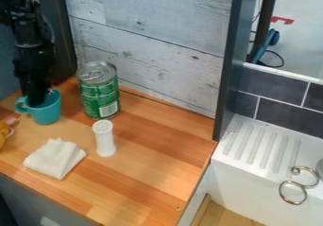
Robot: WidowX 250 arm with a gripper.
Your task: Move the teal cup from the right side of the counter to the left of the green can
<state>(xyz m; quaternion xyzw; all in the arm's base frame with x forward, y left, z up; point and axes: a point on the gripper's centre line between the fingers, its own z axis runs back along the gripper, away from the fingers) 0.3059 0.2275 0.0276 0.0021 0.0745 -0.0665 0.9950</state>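
Observation:
The black gripper (38, 99) hangs at the upper left with its lower end down in the mouth of a teal mug (45, 112). The mug stands upright on the wooden counter, its handle toward the left. Close on the right of the mug stands a green can (99, 95) with a silver lid. In front of the can is a white shaker (104, 138) with a holed top. A folded white cloth (54, 159) lies to the left of the shaker. The mug's rim and wall hide the gripper's tips.
At the left edge, a yellow-orange object (5, 133) partly shows. A whitewashed plank wall (151, 40) rises behind the wooden counter (148, 173). A dark upright post (228, 69) stands at the counter's right, beside a white ribbed sink ledge (262, 147) with metal rings (293, 192).

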